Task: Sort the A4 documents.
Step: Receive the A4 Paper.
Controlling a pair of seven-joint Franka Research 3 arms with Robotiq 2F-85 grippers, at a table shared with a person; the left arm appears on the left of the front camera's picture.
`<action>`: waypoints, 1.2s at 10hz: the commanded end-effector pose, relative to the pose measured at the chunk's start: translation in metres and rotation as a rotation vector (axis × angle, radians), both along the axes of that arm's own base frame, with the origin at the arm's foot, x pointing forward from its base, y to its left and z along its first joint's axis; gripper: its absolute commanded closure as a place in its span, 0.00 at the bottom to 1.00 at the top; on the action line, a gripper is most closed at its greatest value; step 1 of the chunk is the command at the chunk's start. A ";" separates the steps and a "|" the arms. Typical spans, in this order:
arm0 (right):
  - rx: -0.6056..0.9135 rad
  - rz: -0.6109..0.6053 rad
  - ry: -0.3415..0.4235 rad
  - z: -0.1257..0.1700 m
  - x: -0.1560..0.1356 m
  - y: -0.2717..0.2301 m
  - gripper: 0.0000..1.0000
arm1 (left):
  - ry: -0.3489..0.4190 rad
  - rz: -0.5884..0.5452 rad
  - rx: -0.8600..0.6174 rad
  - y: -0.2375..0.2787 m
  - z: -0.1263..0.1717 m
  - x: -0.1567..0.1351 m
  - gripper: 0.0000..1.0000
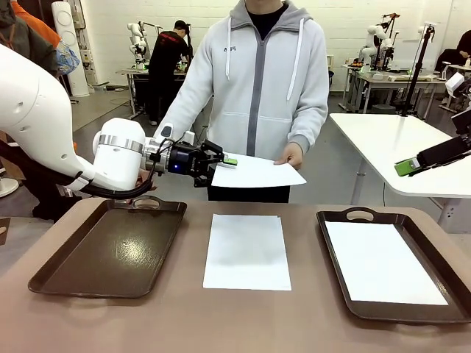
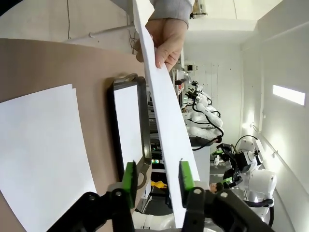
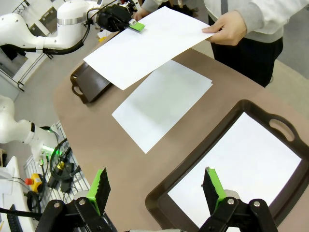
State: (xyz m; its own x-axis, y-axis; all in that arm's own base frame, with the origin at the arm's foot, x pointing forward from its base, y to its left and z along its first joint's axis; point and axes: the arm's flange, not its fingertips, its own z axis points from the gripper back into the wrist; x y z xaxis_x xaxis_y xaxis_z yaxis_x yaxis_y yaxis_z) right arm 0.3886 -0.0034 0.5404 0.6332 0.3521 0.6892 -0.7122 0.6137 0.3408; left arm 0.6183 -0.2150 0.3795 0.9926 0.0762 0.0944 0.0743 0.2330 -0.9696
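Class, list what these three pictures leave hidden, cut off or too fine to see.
- Middle stack: sheet count; edges too thin, every view.
- Left tray: far-left corner, front view, behind the left arm.
- Right tray: near-right corner, front view, cut by the frame edge.
- Held sheet: one corner, front view, under the left gripper.

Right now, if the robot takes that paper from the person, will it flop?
Probably floppy: the held A4 sheet looks thin, with the person's hand at one end and the left gripper at the other. Likely very light, pinched by just a corner; it could slip.
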 end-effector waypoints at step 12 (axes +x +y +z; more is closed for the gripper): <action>0.000 0.006 -0.002 0.000 0.000 0.001 0.00 | 0.024 0.083 0.022 0.021 0.001 -0.006 1.00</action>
